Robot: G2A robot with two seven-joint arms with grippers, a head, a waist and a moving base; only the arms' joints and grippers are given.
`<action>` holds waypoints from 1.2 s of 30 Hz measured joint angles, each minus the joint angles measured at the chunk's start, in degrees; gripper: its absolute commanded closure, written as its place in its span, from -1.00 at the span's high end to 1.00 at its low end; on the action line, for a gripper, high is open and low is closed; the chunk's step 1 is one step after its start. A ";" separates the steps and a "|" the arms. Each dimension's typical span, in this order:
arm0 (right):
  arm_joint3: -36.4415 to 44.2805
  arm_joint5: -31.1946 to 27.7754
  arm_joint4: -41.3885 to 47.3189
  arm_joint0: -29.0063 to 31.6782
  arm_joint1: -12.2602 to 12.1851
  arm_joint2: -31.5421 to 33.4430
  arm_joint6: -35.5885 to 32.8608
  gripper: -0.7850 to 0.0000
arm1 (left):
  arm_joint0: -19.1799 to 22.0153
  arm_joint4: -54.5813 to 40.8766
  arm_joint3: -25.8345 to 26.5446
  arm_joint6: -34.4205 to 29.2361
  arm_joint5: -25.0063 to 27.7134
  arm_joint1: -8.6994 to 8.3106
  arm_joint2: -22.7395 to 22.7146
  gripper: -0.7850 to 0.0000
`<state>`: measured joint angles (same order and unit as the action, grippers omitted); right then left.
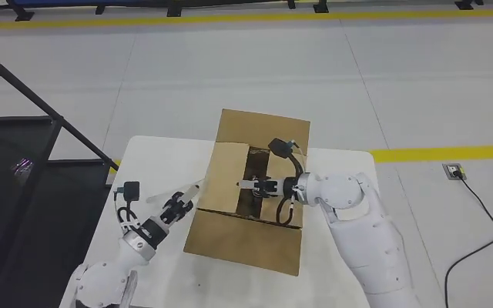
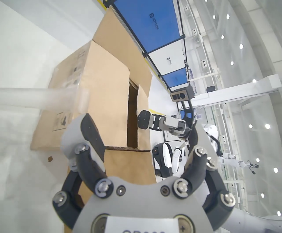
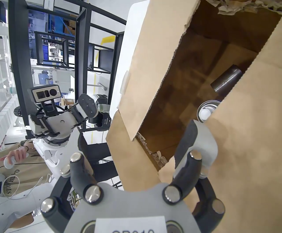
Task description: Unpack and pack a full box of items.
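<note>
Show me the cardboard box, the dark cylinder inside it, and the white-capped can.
cardboard box [image 1: 243, 243]: top view, on its near flap.
dark cylinder [image 3: 227, 80]: right wrist view, on its side wall.
white-capped can [image 3: 205, 113]: right wrist view, on the white cap.

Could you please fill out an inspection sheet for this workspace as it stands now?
Surface: white table, carrying the box.
Job's things: cardboard box, flaps partly open; inside are a dark cylinder and a white-capped can. A translucent tube is outside, by the left gripper; contact unclear.
Clutter: small brown scrap on the table near the box.
Grippers: left gripper open, beside the box; right gripper open, over the box's opening.
Cables: black cable on the floor near a floor socket.
Surroundings: black rack beside the table; yellow floor line.
</note>
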<state>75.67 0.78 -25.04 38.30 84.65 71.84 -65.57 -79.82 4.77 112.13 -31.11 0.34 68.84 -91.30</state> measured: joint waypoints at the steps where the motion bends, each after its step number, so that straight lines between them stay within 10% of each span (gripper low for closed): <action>1: -0.64 -0.14 0.20 -0.25 -0.05 -0.15 0.18 1.00 | -1.61 -0.97 0.78 -1.27 -0.07 -0.19 -1.57 1.00; 13: -3.93 -1.61 2.21 -1.87 -0.85 -0.64 0.63 1.00 | -12.33 -2.29 -0.95 -16.26 1.76 -1.87 -8.91 1.00; 21: -3.72 -1.43 2.85 -2.15 -1.37 -1.14 0.95 1.00 | -10.35 -10.94 -6.69 -27.46 4.88 -2.45 -6.24 1.00; 36: 7.16 -1.98 6.02 3.04 -3.53 3.73 1.73 1.00 | -6.95 -19.29 -6.93 -25.02 10.68 -2.57 -2.60 1.00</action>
<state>82.83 -1.20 -19.02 41.34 81.12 75.58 -63.84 -86.77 -14.53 105.21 -56.12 11.02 66.28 -93.90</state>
